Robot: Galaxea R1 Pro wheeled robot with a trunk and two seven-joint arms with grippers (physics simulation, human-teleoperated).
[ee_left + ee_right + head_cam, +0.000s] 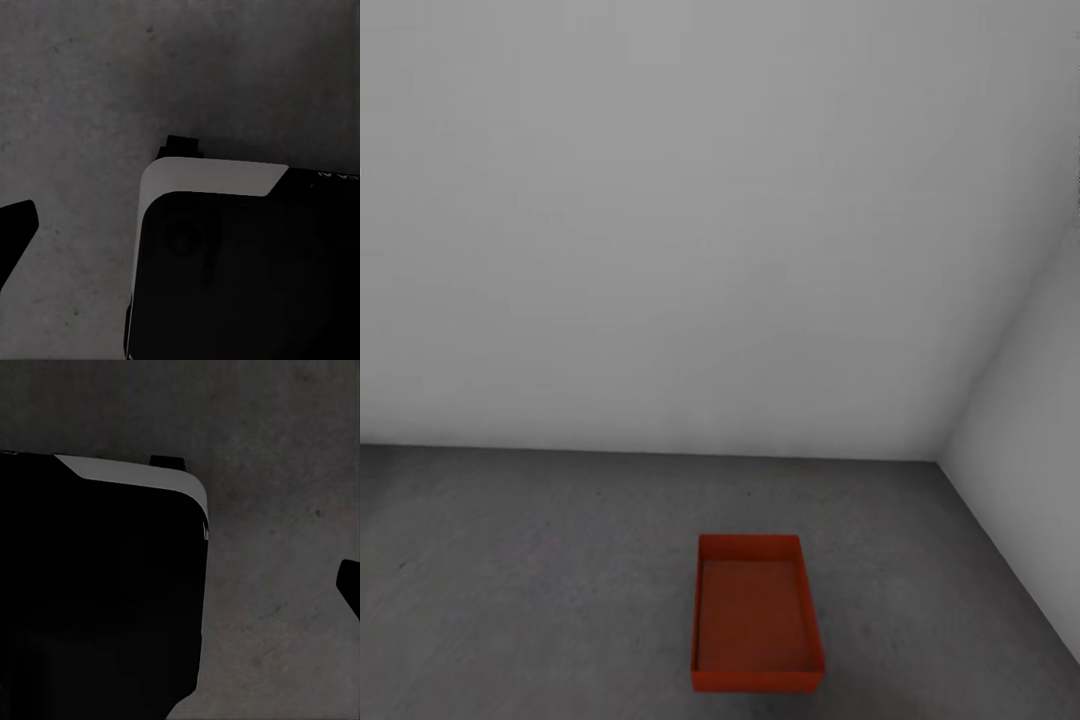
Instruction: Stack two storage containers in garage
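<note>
One storage container (757, 615) sits open-topped on the dark concrete floor (510, 580), out from the corner where two grey-white walls (690, 220) meet. In the wrist views, both grippers hang over bare floor beside the robot's base (240, 270); whether either is open or closed, I cannot tell.

One orange-red storage container (757, 615), rectangular and open-topped, upright and empty on the dark grey concrete floor (540, 580), near the garage's grey-white wall corner.

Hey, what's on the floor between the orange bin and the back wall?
Nothing: in the head view, only bare grey concrete floor lies between the orange bin and the back wall. The bin sits alone, with nothing stacked on it.
</note>
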